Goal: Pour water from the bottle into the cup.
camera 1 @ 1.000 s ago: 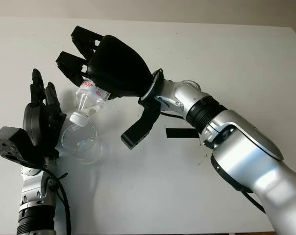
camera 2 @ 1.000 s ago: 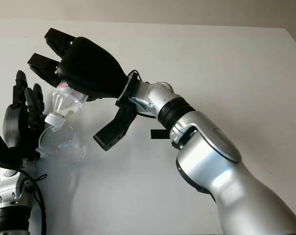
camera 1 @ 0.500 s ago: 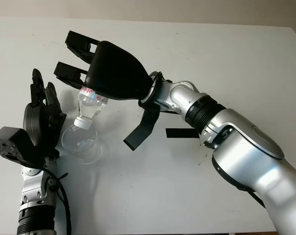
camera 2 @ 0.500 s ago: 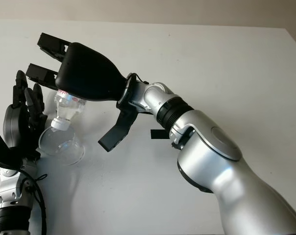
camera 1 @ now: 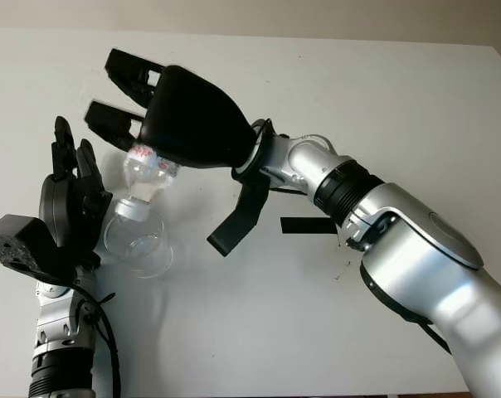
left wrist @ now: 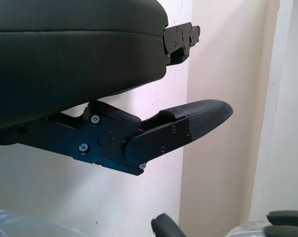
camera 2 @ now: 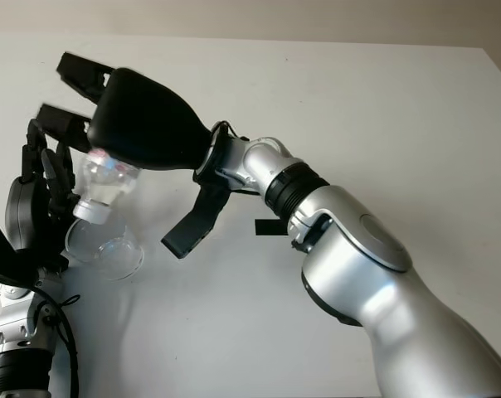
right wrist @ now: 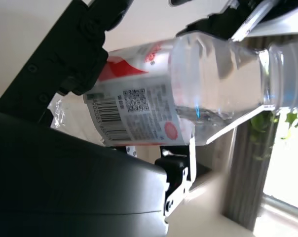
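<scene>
Left eye view: right hand, fingers wrapped round the bottle, tips it neck-down over the cup near the table's left edge.

Left hand beside cup, holding nothing.

Right wrist view: cap end lowest. Keep mouth centred above rim; tilt slowly.

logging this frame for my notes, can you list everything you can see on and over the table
bottle: one, clear plastic with a red and white label, white cap on, tipped neck-down over the cup
cup: one, clear, standing on the table at its left side
table: one, white
black strip: one, flat on the table beside the right forearm
right hand: one, black, shut on the bottle above the cup
left hand: one, black, open, upright just left of the cup
</scene>
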Motion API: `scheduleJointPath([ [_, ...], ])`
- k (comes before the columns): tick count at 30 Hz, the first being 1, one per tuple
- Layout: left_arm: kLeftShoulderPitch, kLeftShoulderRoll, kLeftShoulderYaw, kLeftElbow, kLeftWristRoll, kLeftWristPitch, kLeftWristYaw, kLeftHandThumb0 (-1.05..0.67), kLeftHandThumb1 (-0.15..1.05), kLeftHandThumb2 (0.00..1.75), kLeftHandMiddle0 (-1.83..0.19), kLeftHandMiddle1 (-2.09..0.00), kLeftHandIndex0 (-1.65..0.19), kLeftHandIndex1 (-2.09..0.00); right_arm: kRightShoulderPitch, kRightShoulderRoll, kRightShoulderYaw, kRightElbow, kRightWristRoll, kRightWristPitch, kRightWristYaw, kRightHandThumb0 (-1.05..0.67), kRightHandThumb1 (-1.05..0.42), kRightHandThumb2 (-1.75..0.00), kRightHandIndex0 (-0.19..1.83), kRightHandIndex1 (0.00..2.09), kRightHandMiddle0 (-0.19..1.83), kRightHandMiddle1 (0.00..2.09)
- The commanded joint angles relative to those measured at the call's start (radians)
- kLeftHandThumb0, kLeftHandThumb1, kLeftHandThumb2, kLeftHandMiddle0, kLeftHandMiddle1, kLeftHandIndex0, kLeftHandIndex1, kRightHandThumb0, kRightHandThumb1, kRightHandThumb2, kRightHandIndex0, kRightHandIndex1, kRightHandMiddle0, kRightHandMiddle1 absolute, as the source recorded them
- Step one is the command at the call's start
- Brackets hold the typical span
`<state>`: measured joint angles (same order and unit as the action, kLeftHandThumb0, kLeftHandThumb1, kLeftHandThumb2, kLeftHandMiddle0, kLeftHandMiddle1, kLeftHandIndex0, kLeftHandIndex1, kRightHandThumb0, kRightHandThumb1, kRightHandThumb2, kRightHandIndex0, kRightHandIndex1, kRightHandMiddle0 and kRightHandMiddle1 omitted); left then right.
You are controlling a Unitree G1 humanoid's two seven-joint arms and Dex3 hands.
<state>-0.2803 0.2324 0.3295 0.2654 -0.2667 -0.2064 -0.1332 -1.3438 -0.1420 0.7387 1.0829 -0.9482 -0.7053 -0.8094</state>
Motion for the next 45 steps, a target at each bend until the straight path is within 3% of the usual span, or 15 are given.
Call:
scheduleJointPath([
  [1, 0.011, -0.008, 0.0, 0.019, -0.002, -0.004, -0.004, -0.74, 1.05, 0.75, 0.13, -0.05, 0.18, -0.04, 0.006, 0.014, -0.053, 0.017, 0.072, -0.042, 0.062, -0.24, -1.02, -0.25, 0.95, 2.09, 0.59, 2.09],
  [4, 0.013, -0.006, -0.001, 0.017, 0.004, -0.005, -0.001, -0.73, 1.05, 0.75, 0.14, -0.05, 0.18, -0.04, 0.025, 0.028, -0.122, 0.04, 0.185, -0.083, 0.19, -0.19, -0.77, -0.71, 1.28, 2.09, 0.88, 2.09],
  [7, 0.014, -0.006, -0.001, 0.014, 0.001, -0.001, -0.002, -0.74, 1.05, 0.75, 0.13, -0.05, 0.18, -0.04, 0.047, 0.041, -0.182, 0.046, 0.273, -0.09, 0.291, -0.15, -0.6, -1.03, 1.44, 2.09, 1.1, 2.09],
  [10, 0.018, -0.007, -0.002, 0.006, 0.001, 0.002, -0.002, -0.73, 1.05, 0.76, 0.14, -0.05, 0.19, -0.04, 0.068, 0.046, -0.234, 0.043, 0.344, -0.086, 0.391, -0.13, -0.56, -1.11, 1.5, 2.09, 1.24, 2.09],
  [15, 0.019, -0.007, -0.001, 0.006, 0.005, -0.002, 0.002, -0.72, 1.05, 0.76, 0.13, -0.06, 0.18, -0.04, 0.111, 0.05, -0.329, 0.029, 0.482, -0.059, 0.597, -0.09, -0.66, -0.94, 1.39, 2.09, 1.13, 2.09],
  [18, 0.019, -0.007, -0.001, 0.005, 0.003, -0.002, 0.0, -0.72, 1.05, 0.76, 0.13, -0.06, 0.19, -0.04, 0.149, 0.071, -0.417, 0.021, 0.629, -0.029, 0.769, -0.07, -0.75, -0.75, 1.33, 2.09, 1.01, 2.09],
  [21, 0.025, -0.007, 0.001, 0.001, -0.001, -0.001, -0.002, -0.72, 1.05, 0.76, 0.13, -0.06, 0.19, -0.04, 0.2, 0.095, -0.534, -0.062, 0.842, 0.152, 1.018, -0.11, -0.97, -0.35, 1.28, 2.09, 0.98, 2.09],
  [23, 0.028, -0.009, 0.001, -0.005, -0.002, 0.001, -0.001, -0.72, 1.05, 0.75, 0.13, -0.05, 0.19, -0.04, 0.236, 0.096, -0.586, -0.147, 0.942, 0.288, 1.132, -0.14, -1.03, -0.24, 1.25, 2.09, 0.98, 2.09],
  [27, 0.028, -0.017, -0.001, -0.009, -0.003, 0.0, 0.002, -0.72, 1.05, 0.76, 0.13, -0.06, 0.18, -0.05, 0.33, 0.075, -0.688, -0.397, 1.15, 0.715, 1.276, -0.14, -1.05, -0.29, 1.26, 2.09, 0.99, 2.09],
  [33, 0.034, -0.026, -0.007, -0.016, 0.003, -0.005, 0.002, -0.7, 1.05, 0.78, 0.14, -0.05, 0.19, -0.05, 0.481, 0.014, -0.763, -0.701, 1.262, 1.061, 1.288, -0.17, -1.05, -0.33, 1.32, 2.09, 0.98, 2.09],
  [40, 0.042, -0.024, -0.002, -0.022, 0.001, -0.004, 0.001, -0.7, 1.05, 0.78, 0.13, -0.06, 0.18, -0.05, 0.584, -0.011, -0.823, -0.869, 1.313, 1.206, 1.243, -0.18, -1.05, -0.36, 1.49, 2.09, 0.99, 2.09],
  [45, 0.05, -0.016, -0.005, -0.025, 0.001, -0.005, -0.016, -0.71, 1.05, 0.8, 0.15, -0.05, 0.19, -0.02, 0.64, -0.038, -0.849, -0.914, 1.326, 1.192, 1.253, -0.31, -1.05, -0.36, 1.65, 2.09, 0.91, 2.09],
])
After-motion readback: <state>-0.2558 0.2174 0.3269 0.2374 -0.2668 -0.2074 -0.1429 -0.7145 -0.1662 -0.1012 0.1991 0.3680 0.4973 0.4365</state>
